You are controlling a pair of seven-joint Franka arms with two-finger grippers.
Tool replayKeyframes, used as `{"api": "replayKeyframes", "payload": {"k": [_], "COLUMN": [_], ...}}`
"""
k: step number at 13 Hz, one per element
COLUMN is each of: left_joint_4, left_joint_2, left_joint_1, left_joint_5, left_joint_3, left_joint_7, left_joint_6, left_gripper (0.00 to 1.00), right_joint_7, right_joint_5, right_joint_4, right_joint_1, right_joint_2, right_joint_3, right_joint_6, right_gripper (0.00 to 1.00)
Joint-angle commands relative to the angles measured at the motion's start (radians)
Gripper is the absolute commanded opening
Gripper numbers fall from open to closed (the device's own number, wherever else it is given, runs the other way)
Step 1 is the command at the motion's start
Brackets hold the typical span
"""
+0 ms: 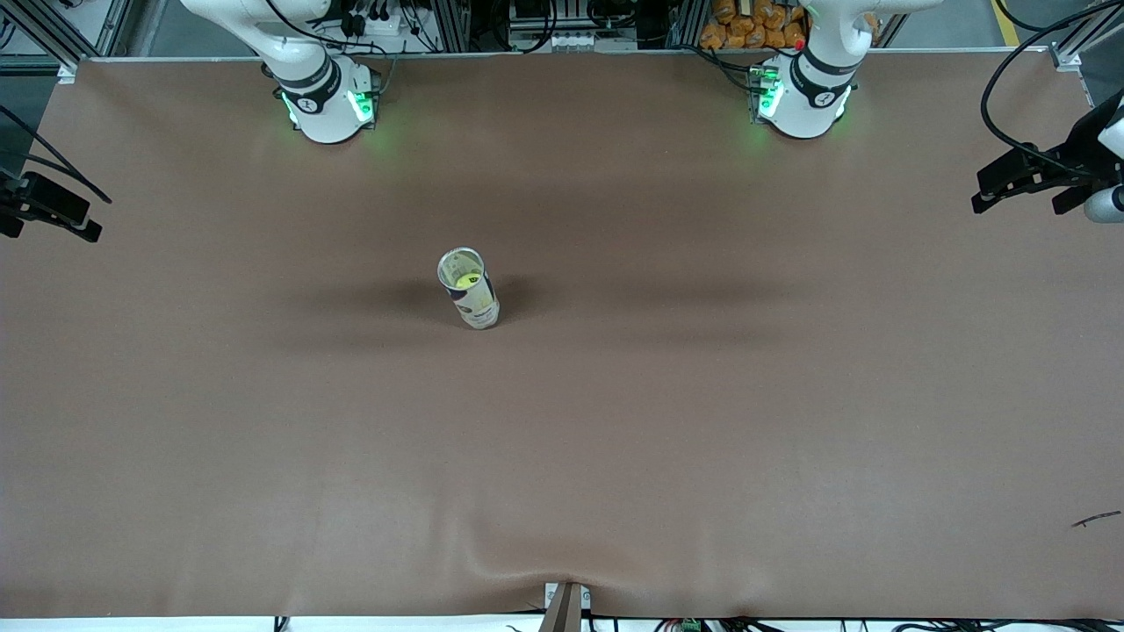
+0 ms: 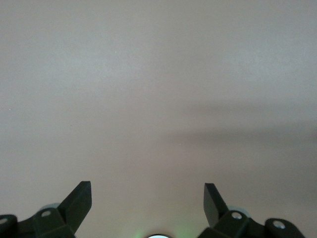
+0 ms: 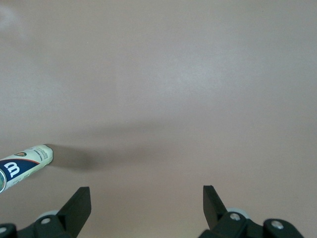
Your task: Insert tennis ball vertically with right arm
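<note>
A white tennis ball can stands upright and open-topped near the middle of the brown table. A yellow-green tennis ball sits inside it, well below the rim. My right gripper hangs over the right arm's end of the table, well away from the can. It is open with nothing between its fingers, and the can shows at the edge of the right wrist view. My left gripper waits over the left arm's end of the table, open and empty.
The brown table cover is bare around the can and wrinkles slightly at the edge nearest the front camera. Both arm bases stand along the edge farthest from that camera. A small dark scrap lies toward the left arm's end.
</note>
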Motion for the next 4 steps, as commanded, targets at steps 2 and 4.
{"api": "replayKeyframes", "payload": {"k": [2,4], "left_joint_4": [0.009,0.011], "left_joint_2": [0.002,0.002], "left_joint_1": [0.005,0.005], "left_joint_5": [0.012,0.012], "left_joint_3": [-0.009,-0.007], "left_joint_7": [-0.003,-0.003], "left_joint_6": [-0.002,-0.003], "left_gripper": [1.00,1.00], "right_joint_7": [0.005,0.005], "right_joint_5": [0.001,0.001], "right_joint_4": [0.007,0.007], "right_joint_1": [-0.008,-0.008], "right_joint_2": [0.003,0.003], "right_joint_3": [0.004,0.004], "right_joint_6": [-0.009,-0.009], "right_gripper": [1.00,1.00]}}
